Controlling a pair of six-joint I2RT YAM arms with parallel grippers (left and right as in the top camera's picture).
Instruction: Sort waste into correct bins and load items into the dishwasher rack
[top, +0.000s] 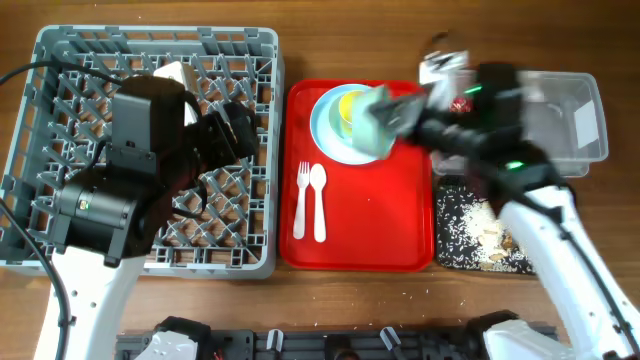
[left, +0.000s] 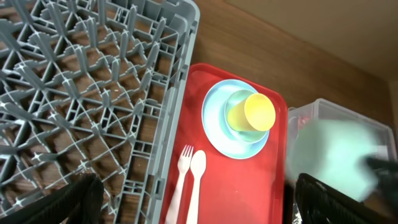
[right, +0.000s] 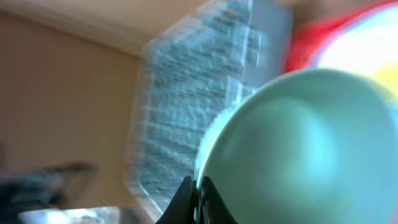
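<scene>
My right gripper (right: 199, 193) is shut on the rim of the mint-green bowl (top: 383, 118), holding it tilted and motion-blurred above the right back part of the red tray; the bowl also shows in the left wrist view (left: 336, 155). On the tray sits the pale blue plate (top: 328, 128), with a pale bowl (left: 239, 118) on it and the yellow cup (left: 258, 112) inside that. The white fork (top: 302, 200) and spoon (top: 318, 200) lie side by side on the tray. My left gripper (left: 199, 205) is open and empty above the grey dishwasher rack (top: 60, 60).
The red tray (top: 370, 230) lies between the rack and the bins. The clear tub (top: 575, 100) stands at the back right with something white inside. The black tray (top: 480, 235) in front of it holds rice-like crumbs. A white object (top: 180, 72) lies in the rack.
</scene>
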